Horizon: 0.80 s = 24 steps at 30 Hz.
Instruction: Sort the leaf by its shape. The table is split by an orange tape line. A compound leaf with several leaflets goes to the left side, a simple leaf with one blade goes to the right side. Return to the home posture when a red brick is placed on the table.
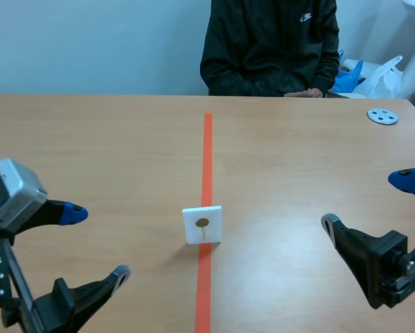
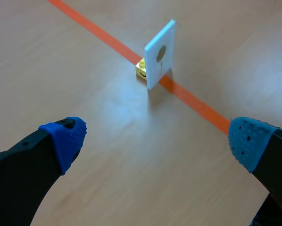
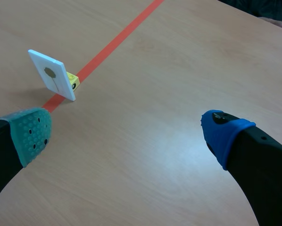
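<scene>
A small white card (image 1: 202,224) stands upright on the orange tape line, propped by a yellow brick (image 2: 141,69) behind it. It shows a simple leaf with one round blade on a stem (image 2: 161,52). The card (image 3: 52,75) and its yellow brick (image 3: 72,80) also appear in the right wrist view, ahead of that gripper toward its grey-green-padded finger. My left gripper (image 1: 100,243) is open near the front left, well short of the card (image 2: 160,53). My right gripper (image 1: 367,201) is open at the front right, empty.
A person in a dark jacket (image 1: 270,45) sits across the table with hands at its far edge. A grey disc with holes (image 1: 382,116) lies at the far right. White and blue bags (image 1: 374,78) sit beyond the table.
</scene>
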{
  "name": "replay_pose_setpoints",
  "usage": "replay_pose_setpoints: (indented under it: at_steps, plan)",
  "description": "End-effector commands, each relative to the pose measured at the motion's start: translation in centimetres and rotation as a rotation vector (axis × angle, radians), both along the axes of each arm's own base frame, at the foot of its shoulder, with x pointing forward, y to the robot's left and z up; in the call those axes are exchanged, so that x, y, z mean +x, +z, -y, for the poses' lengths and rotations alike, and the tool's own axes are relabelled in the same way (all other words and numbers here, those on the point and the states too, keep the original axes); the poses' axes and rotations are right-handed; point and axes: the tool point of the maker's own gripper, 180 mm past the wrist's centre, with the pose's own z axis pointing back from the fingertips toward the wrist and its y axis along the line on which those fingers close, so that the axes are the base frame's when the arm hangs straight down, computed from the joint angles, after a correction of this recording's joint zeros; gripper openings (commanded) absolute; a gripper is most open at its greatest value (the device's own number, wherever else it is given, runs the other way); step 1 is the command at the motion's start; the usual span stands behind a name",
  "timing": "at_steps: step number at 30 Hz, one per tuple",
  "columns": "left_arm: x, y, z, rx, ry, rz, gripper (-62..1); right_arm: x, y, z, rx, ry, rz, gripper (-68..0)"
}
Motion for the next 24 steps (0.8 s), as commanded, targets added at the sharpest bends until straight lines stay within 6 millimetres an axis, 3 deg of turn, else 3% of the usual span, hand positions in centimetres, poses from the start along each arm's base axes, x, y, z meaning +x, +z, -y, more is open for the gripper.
replay_pose_setpoints:
  at_steps: [1, 24]
  plan:
    - [1.0, 1.0, 0.6, -0.036, -0.004, 0.05, 1.4, 0.5, 0.8, 0.1, 0.005, -0.004, 0.031, 0.4]
    - [6.1, -5.7, 6.3, -0.101, -0.097, 0.063, 1.4, 0.5, 0.9, 0.1, 0.005, -0.004, 0.032, 0.4]
